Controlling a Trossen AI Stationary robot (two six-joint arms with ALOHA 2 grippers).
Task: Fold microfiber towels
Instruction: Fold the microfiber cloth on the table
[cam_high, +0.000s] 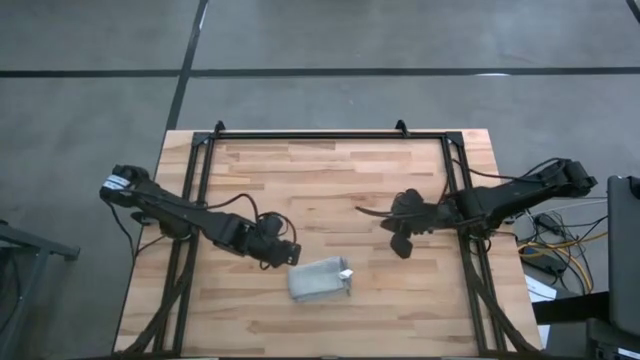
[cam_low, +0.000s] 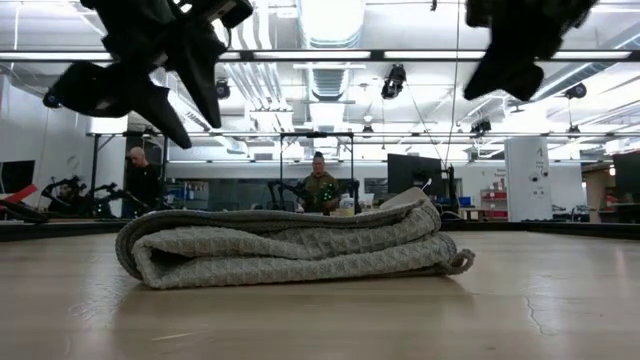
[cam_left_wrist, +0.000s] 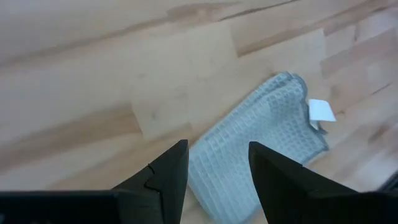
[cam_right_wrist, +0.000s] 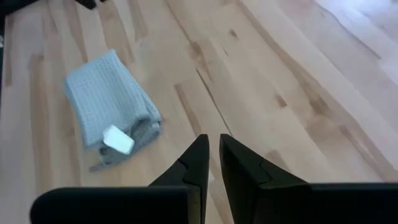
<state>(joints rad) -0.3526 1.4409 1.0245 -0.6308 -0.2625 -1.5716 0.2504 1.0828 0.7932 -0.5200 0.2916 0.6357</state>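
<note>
towel (cam_high: 319, 279): folded on table (cam_high: 330, 180), white tag (cam_high: 346, 273) showing
left gripper (cam_high: 291, 256): we see fingers apart, empty, just beside towel
right gripper (cam_high: 400, 240): nearly closed, looks empty, well apart

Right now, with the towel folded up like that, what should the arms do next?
Probably lower the left pincer and grip the towel's left end. The towel already lies in a folded bundle, tag at one end, and neither the open left pincer nor the near-shut right pincer holds it.
</note>
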